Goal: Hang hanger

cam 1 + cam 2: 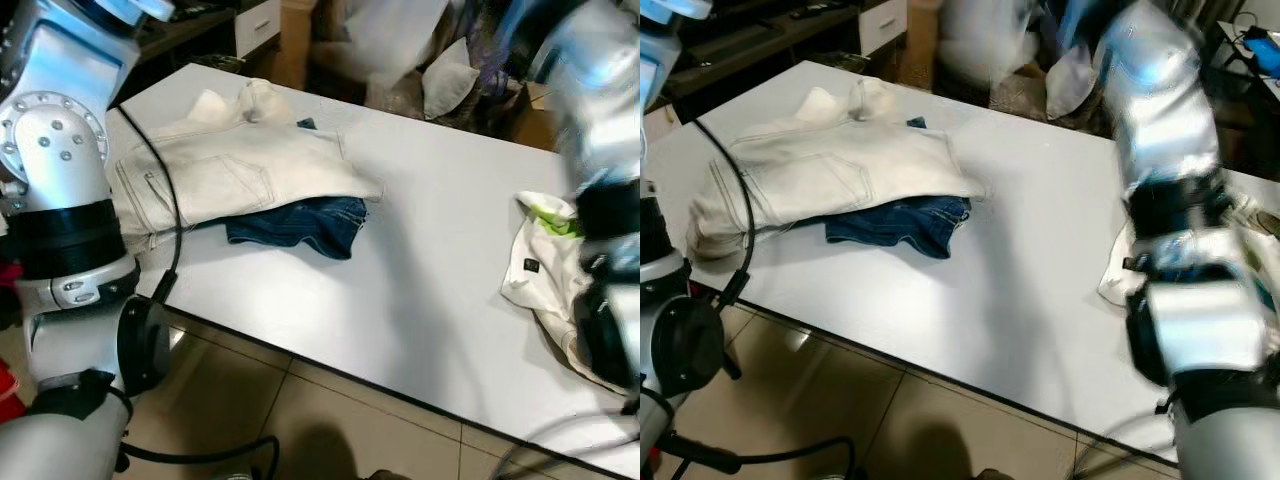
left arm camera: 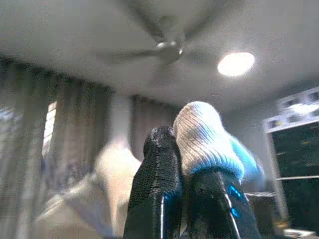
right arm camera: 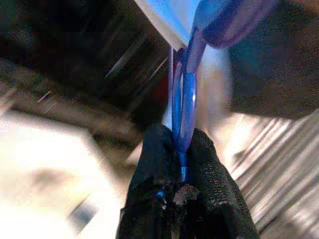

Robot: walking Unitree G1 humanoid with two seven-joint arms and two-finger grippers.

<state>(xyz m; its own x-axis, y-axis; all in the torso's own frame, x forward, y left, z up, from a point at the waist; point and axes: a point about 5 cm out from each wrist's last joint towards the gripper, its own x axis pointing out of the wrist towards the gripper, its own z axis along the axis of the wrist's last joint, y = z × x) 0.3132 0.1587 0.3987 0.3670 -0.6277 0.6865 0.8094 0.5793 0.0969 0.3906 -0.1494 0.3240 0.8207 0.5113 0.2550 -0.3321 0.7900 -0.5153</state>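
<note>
Blue hanger [image 3: 185, 94] pinched tight in the right gripper [image 3: 183, 149]; left gripper [image 2: 185, 164] apparently clamps white knit fabric [image 2: 202, 137]. Carrying underway.

Head stereo pair looking down over the white table [image 1: 430, 250], left wrist camera facing ceiling, right wrist close-up, blurred

A white table [image 1: 420, 250] stood on a beige tiled floor [image 1: 260, 410], with cluttered cardboard boxes [image 1: 300, 40] and a dark cabinet [image 1: 190, 30] behind it. Beyond the left gripper's [image 2: 180, 142] fingertips hung a ceiling fan [image 2: 167, 50] and a round ceiling light [image 2: 236, 63], with grey curtains [image 2: 65, 134] beneath them.
</note>
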